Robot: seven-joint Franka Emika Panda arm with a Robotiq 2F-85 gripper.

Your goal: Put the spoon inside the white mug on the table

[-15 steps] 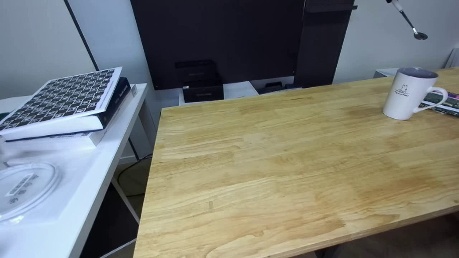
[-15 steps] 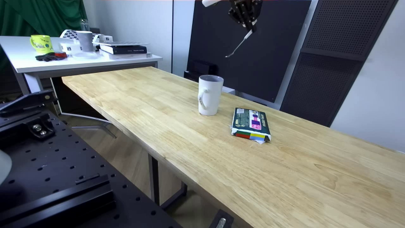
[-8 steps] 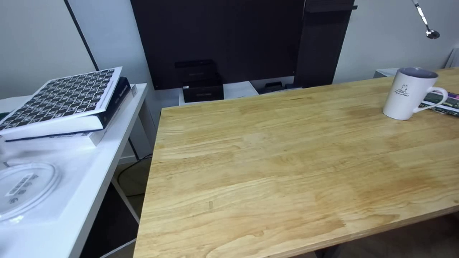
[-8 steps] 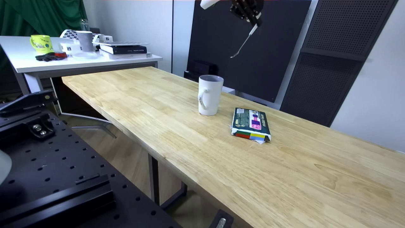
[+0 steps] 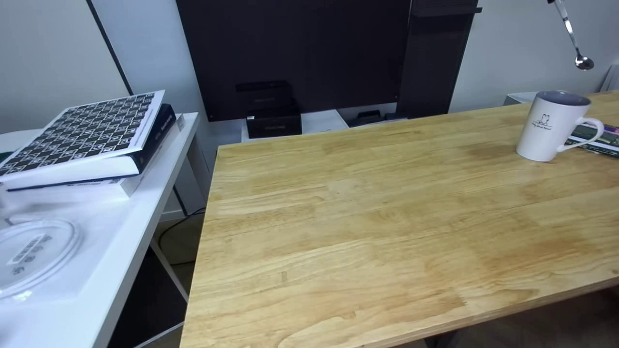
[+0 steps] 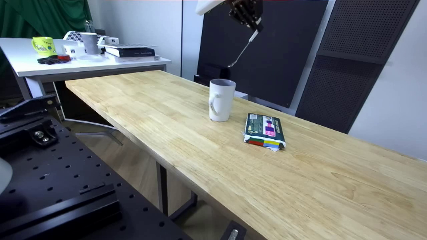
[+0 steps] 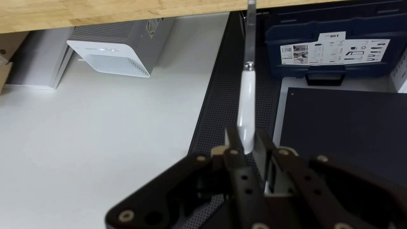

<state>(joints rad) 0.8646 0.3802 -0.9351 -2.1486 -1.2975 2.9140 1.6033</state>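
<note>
The white mug (image 5: 551,126) stands upright on the wooden table (image 5: 387,217), its handle at the right in this exterior view; it also shows in an exterior view (image 6: 222,101). My gripper (image 7: 246,140) is shut on the white handle end of the spoon (image 7: 249,95). The spoon (image 6: 241,54) slants down from the gripper (image 6: 257,26), its bowl end in the air above the mug's rim. In an exterior view the spoon's bowl (image 5: 584,63) shows above and right of the mug, apart from it. The bowl is out of the wrist view. The mug's inside is mostly hidden.
A dark green package (image 6: 265,131) lies on the table beside the mug. A white side table (image 6: 50,68) bears a yellow mug (image 6: 44,46), a grey cup (image 6: 89,43) and books (image 5: 87,133). A black panel (image 6: 253,60) stands behind the table.
The gripper and spoon first shift slightly right, then come lower; in an exterior view they end further left, with the spoon's bowl closer to the mug's rim. The mug has not moved.
</note>
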